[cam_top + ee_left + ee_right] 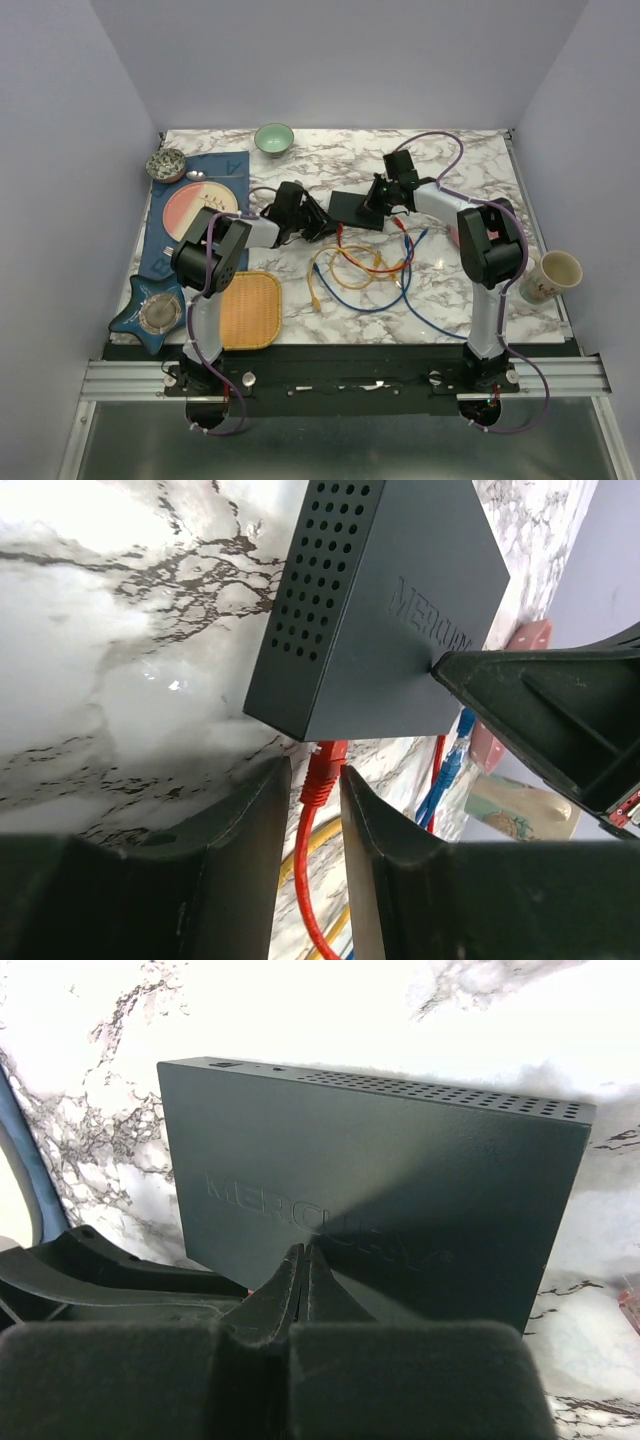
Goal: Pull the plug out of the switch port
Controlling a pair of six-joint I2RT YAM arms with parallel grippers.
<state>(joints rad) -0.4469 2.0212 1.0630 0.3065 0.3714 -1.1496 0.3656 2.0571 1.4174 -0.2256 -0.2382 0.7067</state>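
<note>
so the plug [322,768] in the switch's [400,590] near edge sat between the left gripper's [313,780] slightly spread fingers [250,860], while the right gripper [303,1257], pressed together, rested on the switch

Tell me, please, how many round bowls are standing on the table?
2. A green bowl stands near the far edge, left of centre; a speckled bowl sits at the far-left corner of the blue mat. More could be hidden under the arms.
</note>
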